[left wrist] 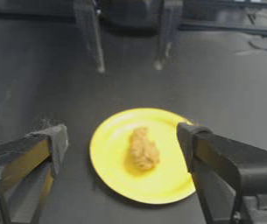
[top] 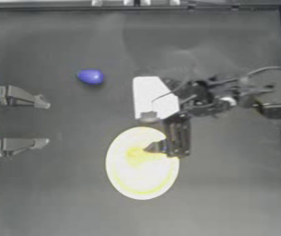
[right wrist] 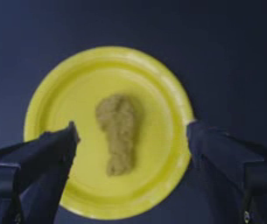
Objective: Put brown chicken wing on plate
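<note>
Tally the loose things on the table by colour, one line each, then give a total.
Yellow: 1, the plate
Brown: 1, the chicken wing, lying on the plate
Blue: 1, the small rounded object
Total: 3

dark right arm (top: 229, 94), dark cable, white panel.

1. plate (right wrist: 159, 87): plain yellow, no pattern; washed-out pale yellow from above (top: 152, 184).
2. brown chicken wing (right wrist: 119, 131): mottled tan-brown, orange-yellow in the left wrist view (left wrist: 142, 148).
3. tabletop (top: 56, 193): dark grey, plain.
4. small rounded object (top: 90, 76): solid blue.
5. right claw (top: 152, 131): black, white part on its arm.
6. left claw (top: 43, 122): grey from above.
</note>
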Robot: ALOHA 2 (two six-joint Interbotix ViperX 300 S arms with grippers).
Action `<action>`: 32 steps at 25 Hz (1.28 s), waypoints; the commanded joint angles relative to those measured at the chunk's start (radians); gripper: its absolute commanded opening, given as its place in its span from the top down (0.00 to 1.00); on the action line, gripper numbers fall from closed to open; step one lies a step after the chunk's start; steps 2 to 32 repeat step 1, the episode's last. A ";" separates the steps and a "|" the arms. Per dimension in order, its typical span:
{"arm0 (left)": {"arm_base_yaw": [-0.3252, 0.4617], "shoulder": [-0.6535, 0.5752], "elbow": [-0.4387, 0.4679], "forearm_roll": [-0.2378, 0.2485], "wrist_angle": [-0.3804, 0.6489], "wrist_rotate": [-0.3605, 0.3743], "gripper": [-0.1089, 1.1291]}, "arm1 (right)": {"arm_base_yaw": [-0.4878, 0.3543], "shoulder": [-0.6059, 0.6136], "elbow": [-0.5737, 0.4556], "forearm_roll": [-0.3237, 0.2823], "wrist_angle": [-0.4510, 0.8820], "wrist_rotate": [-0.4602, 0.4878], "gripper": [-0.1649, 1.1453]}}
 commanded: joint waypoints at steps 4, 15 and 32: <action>0.002 0.018 -0.029 -0.002 -0.003 0.002 0.08 | -0.012 -0.098 0.046 -0.002 -0.069 0.005 0.10; 0.002 0.018 -0.029 -0.002 -0.003 0.002 0.08 | -0.012 -0.098 0.046 -0.002 -0.069 0.005 0.10; 0.002 0.018 -0.029 -0.002 -0.003 0.002 0.08 | -0.012 -0.098 0.046 -0.002 -0.069 0.005 0.10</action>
